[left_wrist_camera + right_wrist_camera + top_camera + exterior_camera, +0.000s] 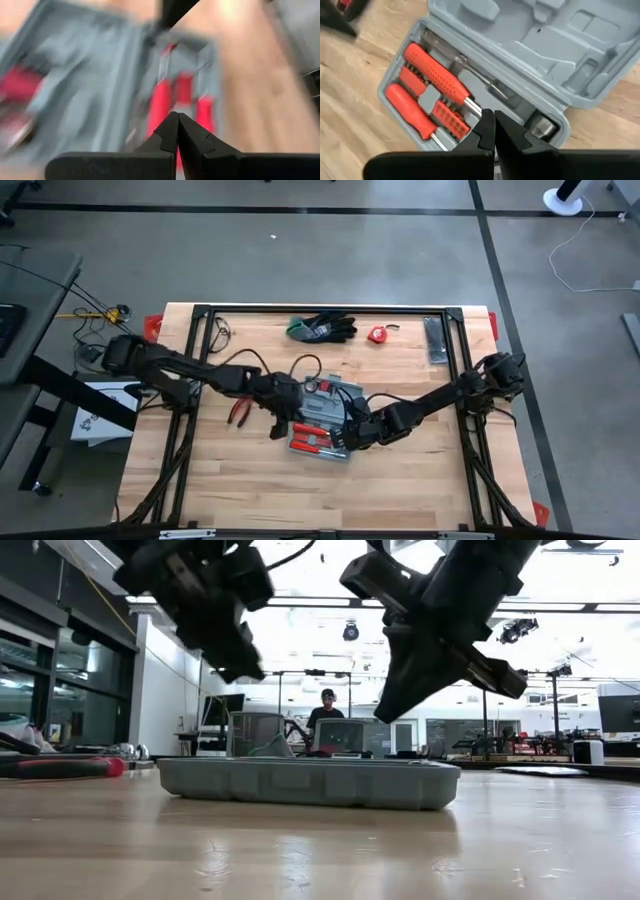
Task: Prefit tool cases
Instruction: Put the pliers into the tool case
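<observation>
The left gripper (283,427) hovered with fingers pressed together, empty, at the open tool case's (327,420) left edge; the right gripper (347,435), likewise clenched on nothing, hung just above the case's front right part. The pale wooden table (250,480) stood on a grey floor, and the low view showed a workshop beyond with a person (326,712) standing far back. The case lay open near the table's middle, its long axis running roughly front to back, slightly tilted. Its front half held red-handled screwdrivers (437,77) in moulded recesses. Red-handled pliers (240,413) lay left of it; black-and-green gloves (322,328), a small red tape measure (377,334) and a dark flat bar (436,340) lay at the far edge.
</observation>
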Motion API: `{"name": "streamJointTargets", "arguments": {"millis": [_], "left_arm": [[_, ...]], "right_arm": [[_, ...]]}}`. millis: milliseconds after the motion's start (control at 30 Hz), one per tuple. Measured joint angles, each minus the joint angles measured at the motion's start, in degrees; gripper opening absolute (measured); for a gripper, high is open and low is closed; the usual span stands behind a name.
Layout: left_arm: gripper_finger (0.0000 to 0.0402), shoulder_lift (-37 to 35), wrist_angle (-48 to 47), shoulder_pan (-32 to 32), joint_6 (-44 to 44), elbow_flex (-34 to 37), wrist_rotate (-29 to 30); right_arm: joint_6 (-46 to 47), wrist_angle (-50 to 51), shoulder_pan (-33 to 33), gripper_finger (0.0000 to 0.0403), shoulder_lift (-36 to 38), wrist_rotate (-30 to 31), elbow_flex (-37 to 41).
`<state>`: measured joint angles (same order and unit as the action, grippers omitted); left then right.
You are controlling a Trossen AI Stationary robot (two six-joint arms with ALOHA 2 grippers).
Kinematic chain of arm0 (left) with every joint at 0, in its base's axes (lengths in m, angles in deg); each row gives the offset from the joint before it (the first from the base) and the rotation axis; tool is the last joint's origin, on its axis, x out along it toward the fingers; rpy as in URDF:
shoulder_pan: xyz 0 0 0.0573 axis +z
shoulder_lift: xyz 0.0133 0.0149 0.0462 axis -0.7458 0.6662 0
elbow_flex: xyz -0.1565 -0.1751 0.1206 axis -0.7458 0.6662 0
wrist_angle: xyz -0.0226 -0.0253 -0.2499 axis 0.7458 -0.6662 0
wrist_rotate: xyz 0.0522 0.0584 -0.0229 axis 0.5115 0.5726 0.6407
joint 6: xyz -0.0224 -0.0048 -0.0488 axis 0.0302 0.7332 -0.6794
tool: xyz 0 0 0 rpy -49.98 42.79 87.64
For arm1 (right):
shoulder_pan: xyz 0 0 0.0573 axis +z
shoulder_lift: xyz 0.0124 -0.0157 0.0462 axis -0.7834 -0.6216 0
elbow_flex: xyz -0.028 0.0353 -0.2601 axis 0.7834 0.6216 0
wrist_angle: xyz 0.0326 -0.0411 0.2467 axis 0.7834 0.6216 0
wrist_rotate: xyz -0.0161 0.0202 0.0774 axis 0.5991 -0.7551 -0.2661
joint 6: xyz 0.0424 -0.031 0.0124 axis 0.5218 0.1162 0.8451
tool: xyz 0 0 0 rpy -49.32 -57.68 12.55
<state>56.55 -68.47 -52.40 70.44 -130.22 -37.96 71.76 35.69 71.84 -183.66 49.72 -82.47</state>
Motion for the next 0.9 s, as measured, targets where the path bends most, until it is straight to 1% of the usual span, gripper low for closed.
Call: {"name": "streamJointTargets", "arguments": {"millis": [133,267,433,567,667,800,900], "left_arm": [[0.0000,-5.0,-14.2,1.3,-0.7,0.1,7.0],[0.0001,-10.0,-26.0,3.1,-7.6,2.3,12.3],[0.0015,-19.4,-29.9,5.6,-21.2,9.4,15.4],[0.0050,-26.2,-32.1,6.6,-28.2,13.5,14.0],[0.0087,-29.0,-36.9,6.7,-31.7,15.6,13.2],[0.0137,-30.4,-42.4,6.7,-34.4,17.7,13.4],[0.0167,-30.5,-42.4,6.7,-35.8,19.3,13.3]], "right_arm": [[0.0,-0.3,0.0,0.0000,0.0,0.4,0.0],[-0.1,-0.3,0.0,0.0000,0.0,0.7,0.0],[-0.1,0.1,0.0,0.0000,0.1,1.5,-0.1],[-0.1,0.2,0.0,0.0000,0.1,1.6,-0.1],[-0.1,0.8,0.0,0.0000,0.1,1.6,-0.1],[-0.5,1.3,0.0,0.0000,0.1,1.6,-0.1],[-0.6,2.2,0.0,0.0000,0.1,1.6,-0.2]]}}
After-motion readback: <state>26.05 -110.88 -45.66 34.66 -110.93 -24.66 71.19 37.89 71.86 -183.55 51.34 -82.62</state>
